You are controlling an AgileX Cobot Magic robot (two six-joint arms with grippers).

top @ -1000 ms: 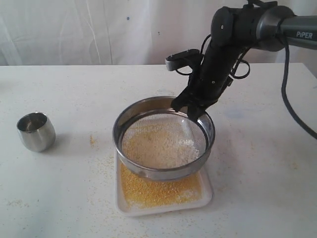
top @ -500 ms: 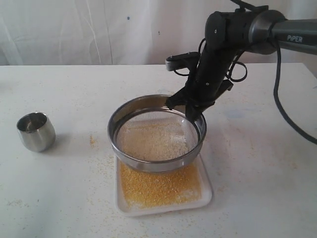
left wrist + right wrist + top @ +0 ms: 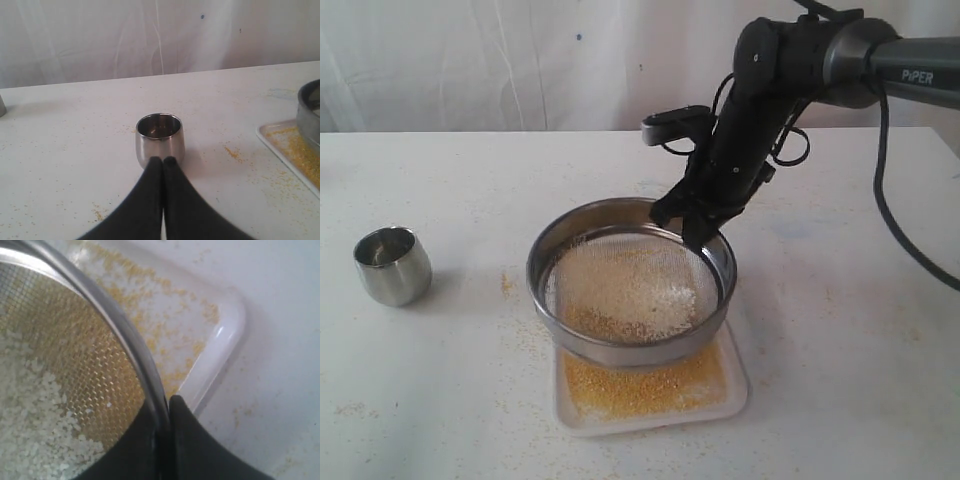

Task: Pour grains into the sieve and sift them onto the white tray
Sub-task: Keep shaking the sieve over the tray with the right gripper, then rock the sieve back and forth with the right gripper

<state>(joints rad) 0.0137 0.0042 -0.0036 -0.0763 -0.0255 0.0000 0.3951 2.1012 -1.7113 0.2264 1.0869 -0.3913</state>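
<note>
Steel cup (image 3: pixel 392 265) (upright) left of sieve (image 3: pixel 620 352)

Soft even daylight, slightly washed-out, faint shadows

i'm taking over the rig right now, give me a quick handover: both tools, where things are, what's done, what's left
Right tool: shut on the far rim of the sieve, holding it over the white tray.
Left tool: shut, empty, pointed at the steel cup.
Done: cup looks empty; yellow granules lie on the tray; mostly white kernels sit in the mesh.
Left: probably sift out the last yellow patch, then set the sieve down.
</note>
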